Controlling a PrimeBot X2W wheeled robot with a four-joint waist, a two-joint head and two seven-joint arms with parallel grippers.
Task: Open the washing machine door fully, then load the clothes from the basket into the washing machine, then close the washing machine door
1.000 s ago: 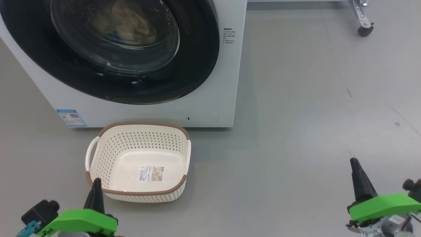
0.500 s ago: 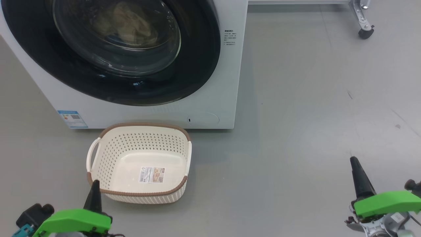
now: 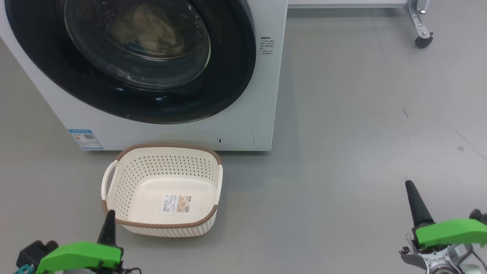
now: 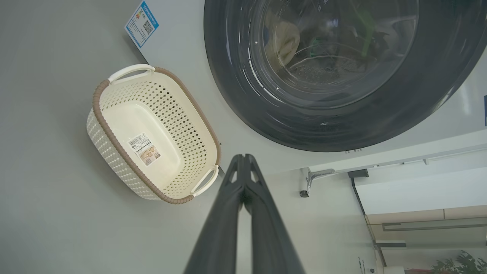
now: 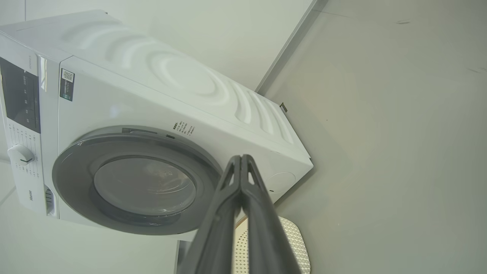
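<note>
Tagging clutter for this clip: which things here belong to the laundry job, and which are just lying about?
Job: washing machine; its door, shut; clothes behind the glass; basket, empty; left tool and right tool, both shut.
Lying about: caster; metal leg above it.

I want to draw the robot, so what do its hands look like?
The left gripper and right gripper each have two long dark fingers that narrow to a point. Behind them sits a bright green cover. Silver metal shows under the right one; a small black box with a teal piece sits beside the left.
</note>
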